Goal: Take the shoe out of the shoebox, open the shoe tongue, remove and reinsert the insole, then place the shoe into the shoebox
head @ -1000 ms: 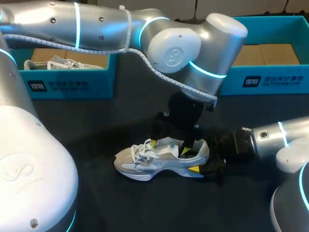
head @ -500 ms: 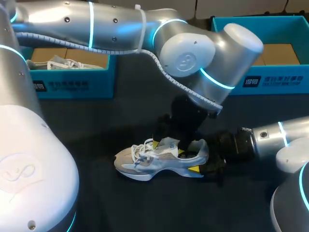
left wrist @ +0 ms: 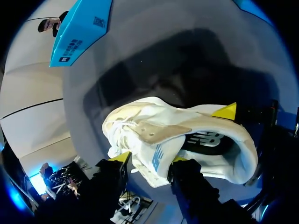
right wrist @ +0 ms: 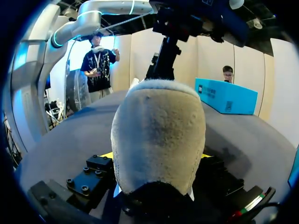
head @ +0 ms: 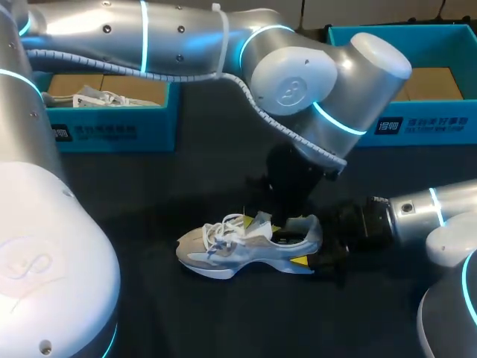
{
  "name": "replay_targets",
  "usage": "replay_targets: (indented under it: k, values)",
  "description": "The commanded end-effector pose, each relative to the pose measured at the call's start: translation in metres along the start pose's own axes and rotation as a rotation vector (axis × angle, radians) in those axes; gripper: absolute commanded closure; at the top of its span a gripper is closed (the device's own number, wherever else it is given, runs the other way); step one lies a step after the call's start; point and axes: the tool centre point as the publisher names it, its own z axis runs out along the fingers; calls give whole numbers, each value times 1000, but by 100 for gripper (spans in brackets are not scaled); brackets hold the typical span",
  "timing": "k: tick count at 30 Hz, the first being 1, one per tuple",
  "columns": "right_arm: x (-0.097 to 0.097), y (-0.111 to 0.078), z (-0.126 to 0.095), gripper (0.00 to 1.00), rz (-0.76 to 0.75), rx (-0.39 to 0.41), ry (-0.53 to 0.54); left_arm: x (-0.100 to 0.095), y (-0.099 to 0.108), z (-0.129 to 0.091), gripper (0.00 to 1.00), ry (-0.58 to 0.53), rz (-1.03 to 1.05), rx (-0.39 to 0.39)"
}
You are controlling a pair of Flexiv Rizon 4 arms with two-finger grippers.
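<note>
1. The blue shoebox at the far left holds another white shoe; leave it alone.
2. The shoe you are working on stands on its sole mid-tabletop, outside both boxes, toe to your left.
3. Your left fingers pinch the tongue from both sides. Draw it up and toward the toe, slowly, until the dark insole is fully exposed. Pulling hard would likely tip the shoe.
4. Your right fingers clamp the heel from either side. Hold it firmly on the tabletop as an anchor while the tongue lifts.
5. The open shoebox at the far right waits for the return.
</note>
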Motion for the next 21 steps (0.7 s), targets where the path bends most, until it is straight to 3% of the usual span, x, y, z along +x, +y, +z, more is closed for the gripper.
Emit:
replay_targets:
  k: [1, 9, 13, 16, 21]
  values:
    - [-1, 0, 2, 100, 0, 6, 0, -11, 5, -2, 56, 18, 4, 22]
    - [-1, 0, 2, 100, 0, 6, 0, -16, 6, -3, 73, 54, 12, 36]
    - [-1, 0, 2, 100, 0, 6, 0, -21, 6, -2, 99, 86, 2, 52]
    - [-1, 0, 2, 100, 0, 6, 0, -29, 8, -2, 100, 148, 9, 70]
    - [-1, 0, 2, 100, 0, 6, 0, -48, 10, 0, 100, 342, 44, 96]
